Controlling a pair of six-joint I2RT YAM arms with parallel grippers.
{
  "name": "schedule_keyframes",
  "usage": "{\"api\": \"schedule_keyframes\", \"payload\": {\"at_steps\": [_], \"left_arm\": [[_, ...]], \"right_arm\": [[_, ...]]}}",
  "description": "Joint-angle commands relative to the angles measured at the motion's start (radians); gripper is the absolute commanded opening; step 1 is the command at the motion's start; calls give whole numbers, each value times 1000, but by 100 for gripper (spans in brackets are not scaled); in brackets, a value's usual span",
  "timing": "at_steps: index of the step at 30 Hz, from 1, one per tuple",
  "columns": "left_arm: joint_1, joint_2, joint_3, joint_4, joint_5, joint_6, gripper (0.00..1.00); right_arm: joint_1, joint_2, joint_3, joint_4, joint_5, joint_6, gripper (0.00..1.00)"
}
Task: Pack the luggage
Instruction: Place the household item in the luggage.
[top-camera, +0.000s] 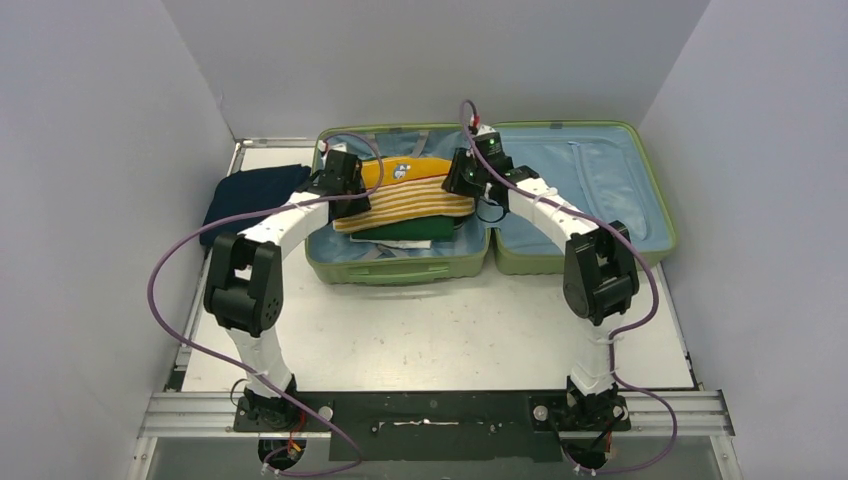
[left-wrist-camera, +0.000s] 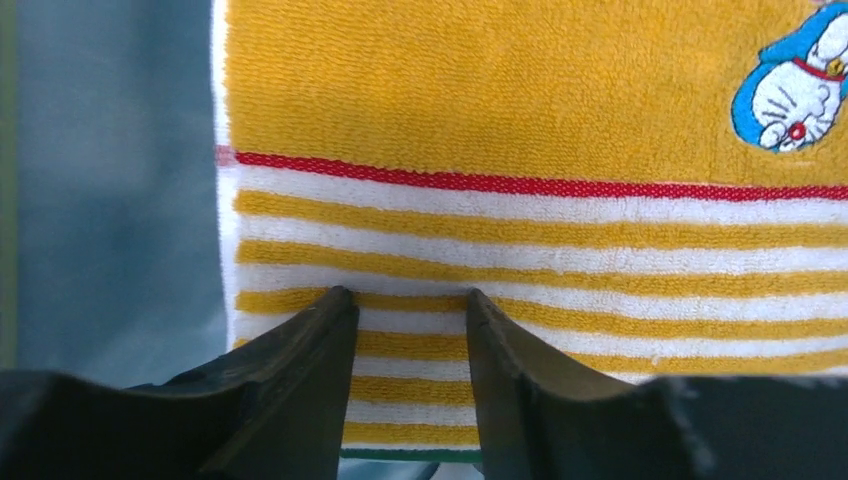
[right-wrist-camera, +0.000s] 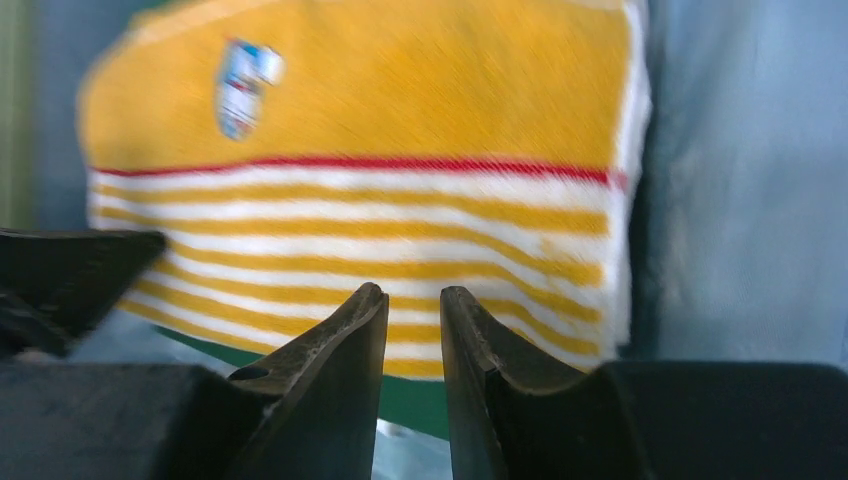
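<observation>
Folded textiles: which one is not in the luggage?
The navy-blue garment, lying on the table left of the luggage. The yellow striped towel and the green garment beneath it sit stacked inside the luggage's left half.

The striped towel (left-wrist-camera: 520, 90) is nubbly terry cloth (embroidered patch (left-wrist-camera: 800, 85) at upper right). The luggage (top-camera: 400, 268) has a smooth plastic shell and matt fabric lining.

Lt-green hard-shell luggage (top-camera: 400, 268) lies open flat — blue lining up, L half packed.
</observation>
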Motion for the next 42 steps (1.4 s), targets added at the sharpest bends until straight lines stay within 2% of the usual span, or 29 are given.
{"api": "schedule_keyframes", "payload": {"at_steps": [1, 6, 11, 18, 20, 26, 32, 35, 42], "left_arm": [[20, -92, 29, 8, 9, 13, 45], [20, -146, 51, 51, 64, 8, 52], [17, -129, 52, 79, 110, -2, 53], [24, -57, 2, 104, 143, -16, 53], [30, -27, -4, 99, 157, -26, 53], [43, 15, -17, 71, 152, -30, 53], [52, -26, -2, 64, 145, -11, 53], [53, -40, 4, 52, 131, 5, 53], [54, -62, -8, 26, 133, 7, 53]], "right_arm": [[-22, -62, 110, 188, -82, 58, 28], [-58, 37, 176, 276, -151, 141, 27], [-85, 128, 189, 335, -191, 215, 23], [-92, 226, 201, 311, -155, 208, 20], [-92, 243, 217, 256, -120, 196, 19], [-96, 200, 211, 233, -57, 172, 19], [-50, 77, 197, 236, 15, 118, 36], [-14, 40, 190, 224, 44, 84, 38], [4, 48, 108, 217, 14, 117, 22]]}}
